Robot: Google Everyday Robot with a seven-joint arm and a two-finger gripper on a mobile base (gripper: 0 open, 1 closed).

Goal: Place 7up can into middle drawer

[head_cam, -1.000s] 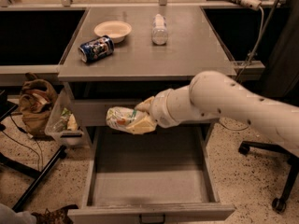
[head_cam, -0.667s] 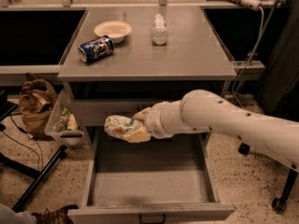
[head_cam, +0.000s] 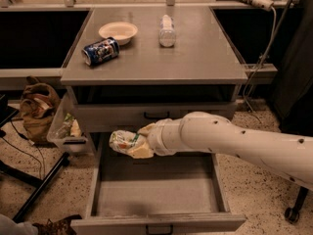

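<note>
The gripper [head_cam: 136,146] hangs over the back left part of the open middle drawer [head_cam: 156,192], above its tray and clear of the floor of it. Its pale fingers [head_cam: 142,151] are clamped on the 7up can [head_cam: 121,140], which lies on its side in the grasp, sticking out to the left towards the drawer's left wall. The can is in the air and touches neither the tray nor the walls. The white arm [head_cam: 234,141] reaches in from the right, crossing the drawer's right rear corner.

The middle drawer is pulled out towards the camera, with its grey tray bare and a small dark handle [head_cam: 159,229] on its front edge. Just above the gripper sits the upper drawer [head_cam: 112,116], showing only its front panel with a black loop handle [head_cam: 156,115].

On the table [head_cam: 195,58], a blue can [head_cam: 100,51] lies on its side at the left, near a white bowl [head_cam: 118,31]. A clear bottle [head_cam: 167,31] lies further right, well apart from both. A brown bag [head_cam: 36,109] and a bin [head_cam: 66,131] stand on the floor at the left
</note>
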